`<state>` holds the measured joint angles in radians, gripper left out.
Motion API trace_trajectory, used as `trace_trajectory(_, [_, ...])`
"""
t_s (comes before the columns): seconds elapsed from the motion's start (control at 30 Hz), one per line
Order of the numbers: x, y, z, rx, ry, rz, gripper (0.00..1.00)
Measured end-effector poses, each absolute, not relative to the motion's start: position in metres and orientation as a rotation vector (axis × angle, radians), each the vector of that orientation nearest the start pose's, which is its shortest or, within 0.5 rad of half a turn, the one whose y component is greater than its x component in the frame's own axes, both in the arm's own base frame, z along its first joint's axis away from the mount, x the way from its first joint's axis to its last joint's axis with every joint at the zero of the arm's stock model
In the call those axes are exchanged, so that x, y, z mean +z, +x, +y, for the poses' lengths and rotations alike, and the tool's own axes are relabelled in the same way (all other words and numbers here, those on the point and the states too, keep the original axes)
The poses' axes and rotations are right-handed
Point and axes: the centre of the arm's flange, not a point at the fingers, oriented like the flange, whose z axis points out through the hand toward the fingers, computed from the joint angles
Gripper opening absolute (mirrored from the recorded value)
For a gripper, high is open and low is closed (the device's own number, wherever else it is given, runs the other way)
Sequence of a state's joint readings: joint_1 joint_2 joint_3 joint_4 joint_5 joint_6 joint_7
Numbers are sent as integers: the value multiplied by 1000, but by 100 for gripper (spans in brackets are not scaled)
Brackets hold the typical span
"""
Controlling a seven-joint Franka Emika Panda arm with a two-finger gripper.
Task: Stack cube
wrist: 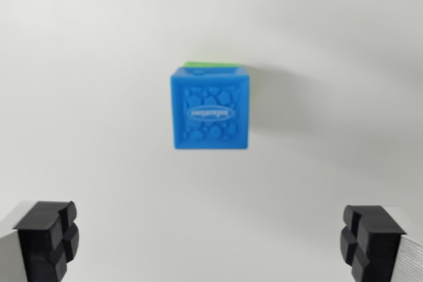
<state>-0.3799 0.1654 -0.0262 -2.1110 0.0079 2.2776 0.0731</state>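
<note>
Blue cube (210, 107) seemingly atop green cube (210, 65), pincer (210, 242) spread empty

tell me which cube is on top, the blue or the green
The blue cube is on top; only a thin strip of the green cube shows along its far edge.

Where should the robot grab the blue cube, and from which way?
Probably by the blue cube's two flat side walls, the ones facing the wrist view's left and right, coming straight down from above. The open gripper already has one finger out on each side, wider than the cube. A green thing peeks from behind it, so the other two sides look less free.
</note>
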Motion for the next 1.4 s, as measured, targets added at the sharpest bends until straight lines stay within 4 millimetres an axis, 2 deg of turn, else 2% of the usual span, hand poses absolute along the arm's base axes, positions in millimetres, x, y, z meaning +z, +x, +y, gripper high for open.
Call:
trace_trajectory(0.63, [415,522,-224,-6,-3048,751,100])
trace_trajectory(1.0, [446,522,-224,-6,-3047,751,100])
trace_trajectory(1.4, [465,522,-224,-4,-3047,750,100])
